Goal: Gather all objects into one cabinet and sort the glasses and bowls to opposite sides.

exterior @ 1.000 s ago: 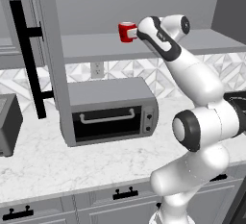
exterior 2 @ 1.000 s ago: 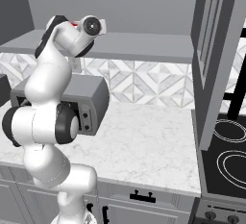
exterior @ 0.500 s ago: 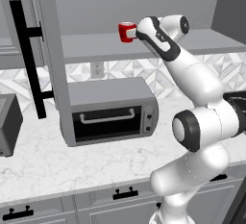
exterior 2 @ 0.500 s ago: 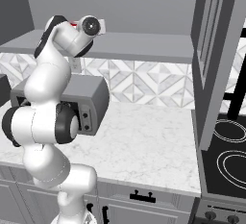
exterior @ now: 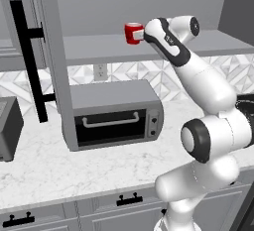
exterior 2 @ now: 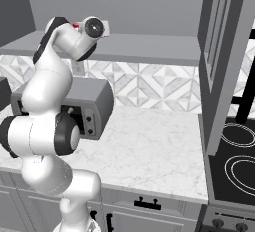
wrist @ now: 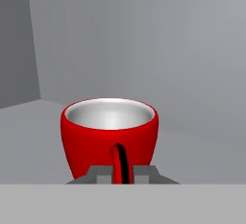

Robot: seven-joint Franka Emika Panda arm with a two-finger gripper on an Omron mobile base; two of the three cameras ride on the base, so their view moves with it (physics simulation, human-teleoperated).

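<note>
One red mug (exterior: 133, 32) stands upright on the grey cabinet shelf (exterior: 99, 49) in the left base view, above the toaster oven (exterior: 115, 112) on the counter (exterior: 74, 168). In the hand view, the fingers (wrist: 98, 173) pinch its handle (wrist: 118, 162).

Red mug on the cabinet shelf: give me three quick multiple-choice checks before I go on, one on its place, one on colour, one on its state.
1. Where does the red mug stand?
A. on the grey shelf
B. on the marble counter
C. inside the toaster oven

2. What colour is the mug's inside?
A. black
B. pale grey-white
C. orange

3. How does the mug stand?
A. tipped on its side
B. upside down
C. upright, handle toward the gripper

Answers: 1 A, the left base view shows it on the shelf above the toaster oven. 2 B, the hand view looks into a pale interior. 3 C, the rim is up and the handle sits between the jaws.
</note>
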